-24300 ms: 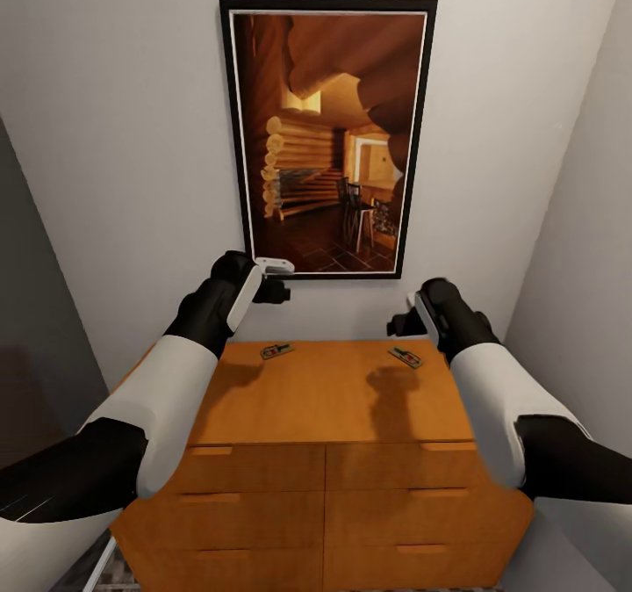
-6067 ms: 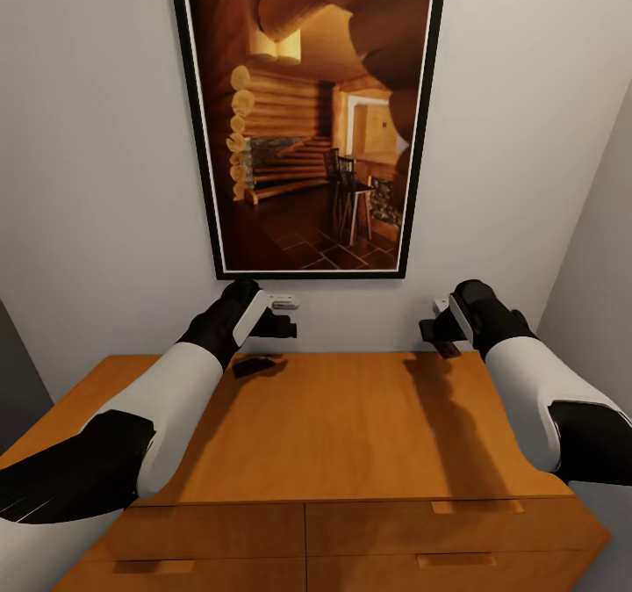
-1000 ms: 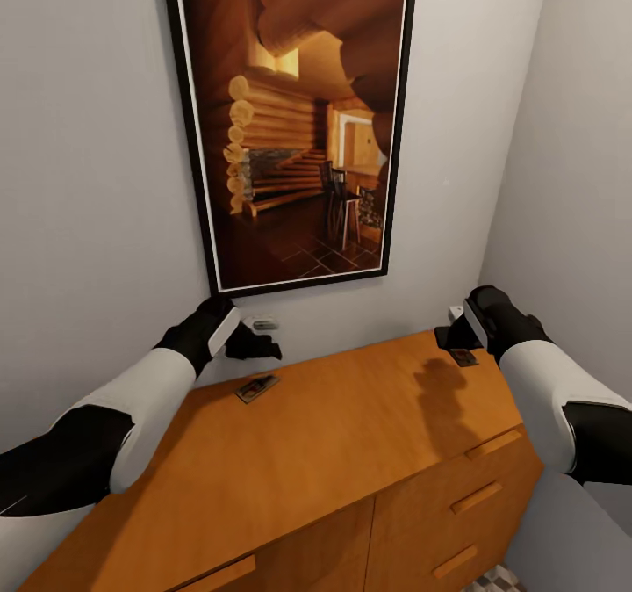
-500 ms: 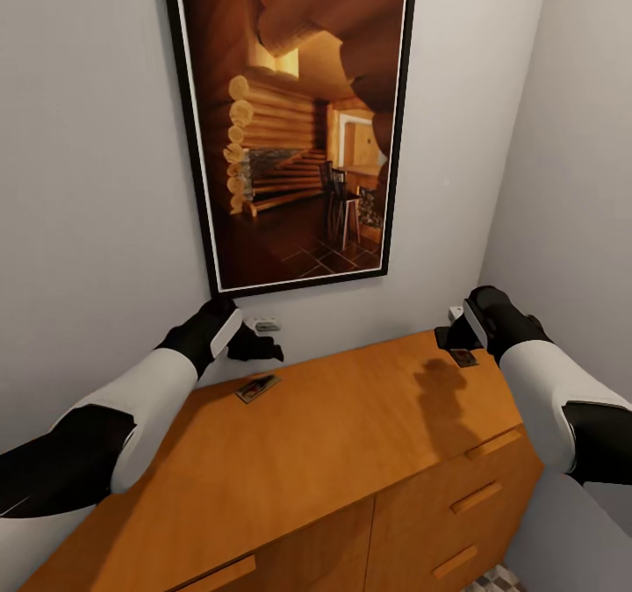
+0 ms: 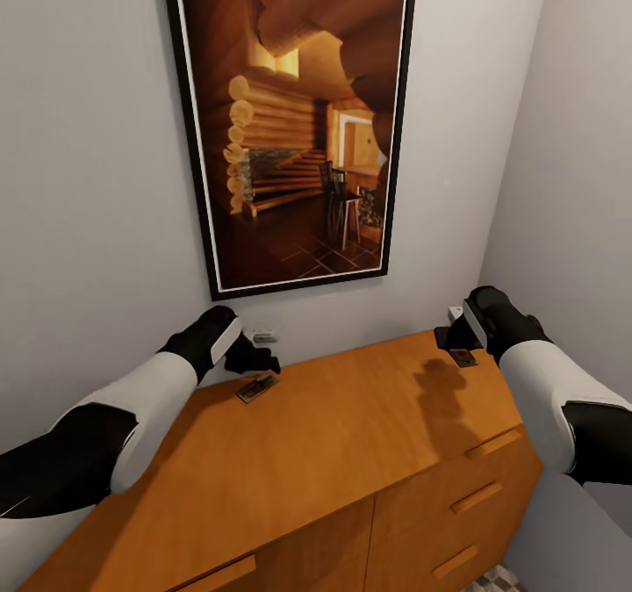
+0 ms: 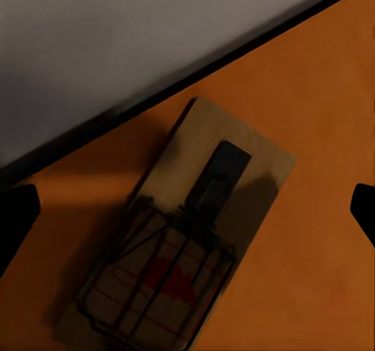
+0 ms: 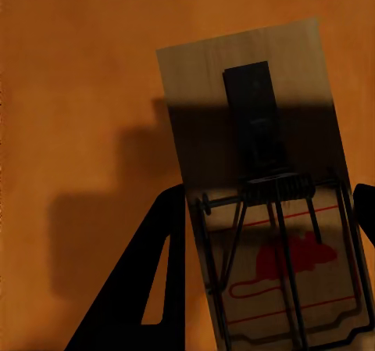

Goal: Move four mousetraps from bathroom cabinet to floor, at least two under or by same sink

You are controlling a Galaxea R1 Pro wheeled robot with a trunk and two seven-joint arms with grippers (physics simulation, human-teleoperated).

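Your two arms hang over the cabinet (image 5: 351, 434), each lined up on its own mousetrap. The left gripper (image 5: 254, 359) sits just above the left trap (image 5: 257, 387), which lies flat on the cabinet top close to its back edge and the wall. In the left wrist view that trap (image 6: 183, 241) rests between two dark fingertips (image 6: 16, 218) spread wide at either side, neither touching the board, so the fingers are parted and ready to straddle it.

The right gripper (image 5: 456, 339) hovers over the right trap (image 5: 463, 357), near the cabinet's back right corner. In the right wrist view the trap (image 7: 269, 202) lies flat with its wire frame and red mark facing up. One dark fingertip (image 7: 365, 206) shows at its edge, and the dark shape on the other side looks more like shadow than finger. I cannot tell how far those fingers are spread or whether they touch the board.

Both traps lie flat and low on the cabinet, so you have come in from above with the fingers either side of each board. I judge the pickup not yet made on the left. The thin boards leave little edge to pinch, so a slip on closing seems the risk.
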